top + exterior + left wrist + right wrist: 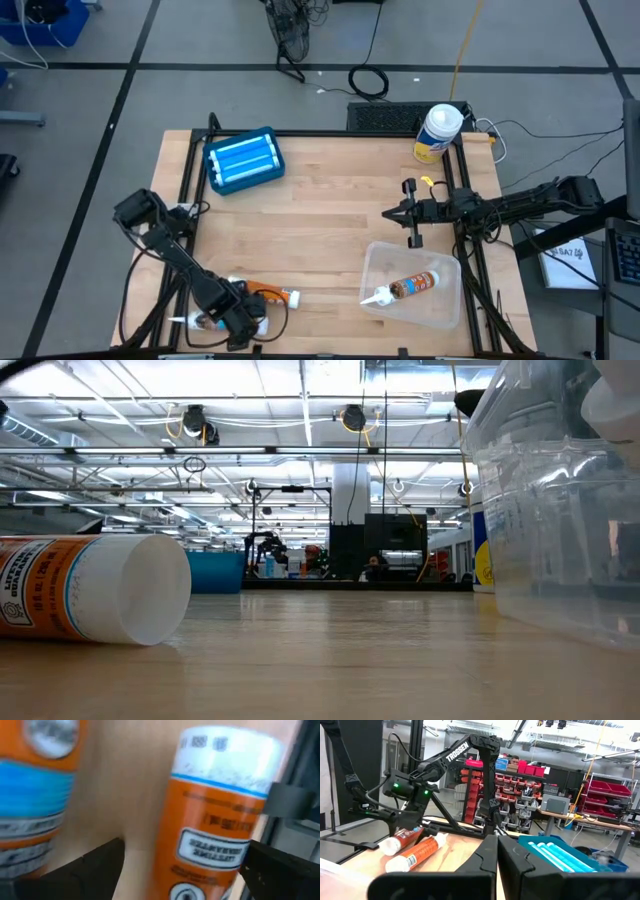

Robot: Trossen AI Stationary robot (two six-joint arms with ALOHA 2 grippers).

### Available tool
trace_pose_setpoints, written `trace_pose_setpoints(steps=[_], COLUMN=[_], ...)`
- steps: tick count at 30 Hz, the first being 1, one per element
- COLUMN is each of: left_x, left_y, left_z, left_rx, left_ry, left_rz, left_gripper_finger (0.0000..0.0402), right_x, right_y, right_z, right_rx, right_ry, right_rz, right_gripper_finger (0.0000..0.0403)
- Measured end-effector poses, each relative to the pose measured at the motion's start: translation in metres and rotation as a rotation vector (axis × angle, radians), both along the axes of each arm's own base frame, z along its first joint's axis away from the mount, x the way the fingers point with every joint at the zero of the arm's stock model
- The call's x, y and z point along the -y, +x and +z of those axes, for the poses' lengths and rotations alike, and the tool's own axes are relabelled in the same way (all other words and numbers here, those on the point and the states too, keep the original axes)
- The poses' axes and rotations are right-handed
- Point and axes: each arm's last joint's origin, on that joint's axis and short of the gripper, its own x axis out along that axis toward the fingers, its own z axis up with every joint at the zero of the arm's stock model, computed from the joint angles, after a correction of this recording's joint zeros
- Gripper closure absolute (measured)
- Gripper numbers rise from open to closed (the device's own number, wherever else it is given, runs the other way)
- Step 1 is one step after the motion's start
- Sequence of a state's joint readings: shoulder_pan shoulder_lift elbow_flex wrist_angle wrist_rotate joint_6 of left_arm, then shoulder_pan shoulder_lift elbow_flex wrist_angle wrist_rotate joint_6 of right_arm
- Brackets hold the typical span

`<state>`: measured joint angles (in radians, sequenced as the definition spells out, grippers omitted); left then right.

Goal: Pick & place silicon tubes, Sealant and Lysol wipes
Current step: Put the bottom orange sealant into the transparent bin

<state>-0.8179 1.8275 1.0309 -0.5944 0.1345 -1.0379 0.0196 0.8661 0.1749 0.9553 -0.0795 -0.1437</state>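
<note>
The table (330,215) holds a clear tub (440,305) with one tube (410,288) already inside. Near the table's front left corner, the left gripper (232,322) stands with fingers apart around an orange tube (210,835), a second tube (270,294) just beside; closing off-centre could nudge that neighbour or roll the target. The right gripper (392,212), fingers together, waits behind the tub, near the wipes canister (438,132)

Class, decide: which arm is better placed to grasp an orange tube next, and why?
Left. Its gripper hangs open over the orange tubes; the right gripper is shut at mid-table, well away.
</note>
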Motion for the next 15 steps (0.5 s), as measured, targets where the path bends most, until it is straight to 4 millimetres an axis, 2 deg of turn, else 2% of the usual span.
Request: trace_pose_setpoints(steps=[6, 15], left_x=[-0.004, -0.005], left_y=[-0.017, -0.035], left_z=[-0.001, -0.005], left_rx=[-0.232, -0.348], left_ry=[-0.001, 0.091], left_rz=[0.015, 0.048], left_gripper_finger=[0.0037, 0.0036], right_x=[0.000, 0.000], right_y=[0.000, 0.000], right_z=[0.000, 0.000], right_rx=[0.000, 0.001], right_ry=[0.000, -0.002], right_rz=[0.000, 0.000], right_gripper_finger=[0.0403, 0.0403])
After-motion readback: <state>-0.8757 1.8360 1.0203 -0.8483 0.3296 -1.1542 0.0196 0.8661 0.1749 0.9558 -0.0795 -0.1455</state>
